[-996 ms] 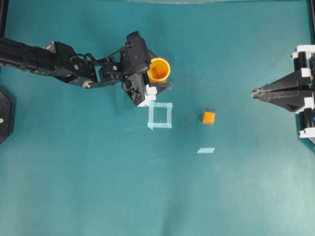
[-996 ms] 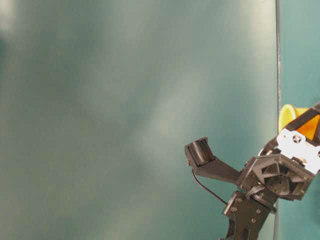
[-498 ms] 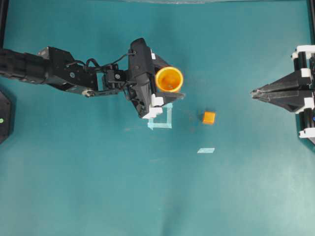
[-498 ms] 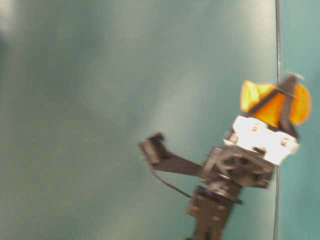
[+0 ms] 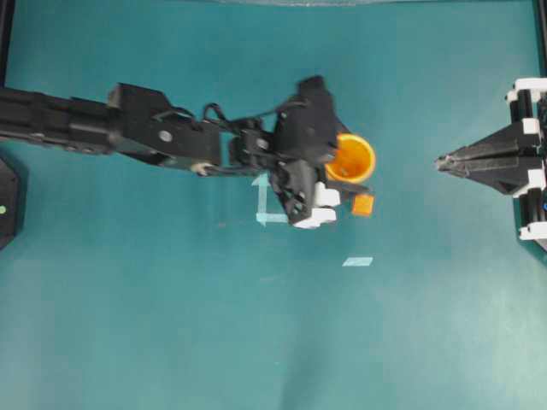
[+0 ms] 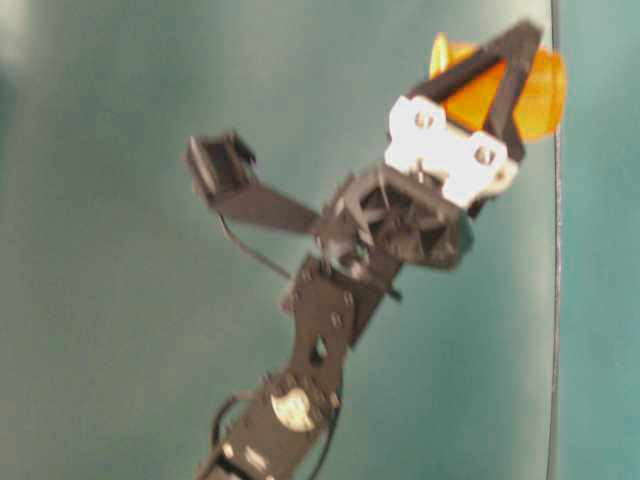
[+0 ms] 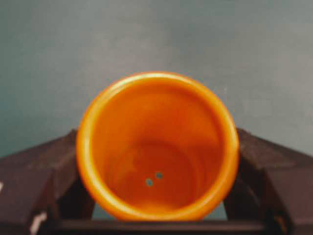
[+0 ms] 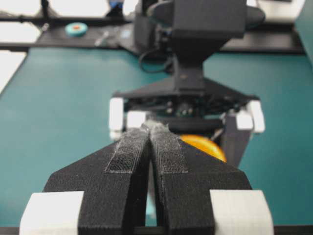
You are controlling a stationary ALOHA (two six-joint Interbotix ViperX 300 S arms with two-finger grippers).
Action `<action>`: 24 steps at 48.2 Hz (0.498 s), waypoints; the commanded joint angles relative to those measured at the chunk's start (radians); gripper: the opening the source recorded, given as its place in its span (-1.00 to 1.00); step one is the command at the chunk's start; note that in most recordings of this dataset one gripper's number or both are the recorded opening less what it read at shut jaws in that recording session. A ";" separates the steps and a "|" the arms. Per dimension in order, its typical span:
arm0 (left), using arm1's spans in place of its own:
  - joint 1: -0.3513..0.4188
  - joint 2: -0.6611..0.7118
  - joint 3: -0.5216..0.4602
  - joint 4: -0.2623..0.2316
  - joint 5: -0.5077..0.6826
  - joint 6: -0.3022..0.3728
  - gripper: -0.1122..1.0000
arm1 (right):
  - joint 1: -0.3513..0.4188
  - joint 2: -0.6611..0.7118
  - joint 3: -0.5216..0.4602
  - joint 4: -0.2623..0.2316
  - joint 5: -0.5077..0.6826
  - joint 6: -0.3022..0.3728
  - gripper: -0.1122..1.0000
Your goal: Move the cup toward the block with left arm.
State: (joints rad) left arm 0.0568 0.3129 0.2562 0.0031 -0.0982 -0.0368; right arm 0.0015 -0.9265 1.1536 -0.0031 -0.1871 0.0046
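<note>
The yellow-orange cup (image 5: 351,158) is held between the fingers of my left gripper (image 5: 346,171), lifted off the teal table. It fills the left wrist view (image 7: 156,147), a black finger on each side of it, and shows in the table-level view (image 6: 505,85). The tiny orange block (image 5: 362,204) lies on the table just below the cup, partly beside the gripper's white part. My right gripper (image 5: 440,160) is shut and empty at the right edge; its closed fingertips (image 8: 151,128) point at the left arm, with the cup (image 8: 203,145) behind them.
A pale blue tape square (image 5: 263,198) lies partly under the left arm. A short pale blue tape strip (image 5: 357,261) lies below the block. The left arm (image 5: 128,132) stretches in from the left edge.
My left gripper has carried the cup to the right and slightly down in the overhead view, from beside the tape square to just above the block. The right arm has not moved.
</note>
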 commanded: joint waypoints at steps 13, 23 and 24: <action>-0.014 0.063 -0.170 0.005 0.049 0.008 0.38 | 0.002 0.000 -0.029 0.000 -0.006 0.000 -0.77; -0.025 0.092 -0.181 0.005 0.041 0.008 0.38 | 0.002 0.002 -0.029 0.000 -0.009 0.000 -0.77; -0.025 0.094 -0.181 0.005 0.041 0.008 0.38 | 0.002 0.002 -0.028 0.000 -0.009 0.000 -0.77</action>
State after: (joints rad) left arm 0.0383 0.4218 0.0997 0.0046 -0.0476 -0.0307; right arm 0.0015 -0.9265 1.1536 -0.0031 -0.1871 0.0046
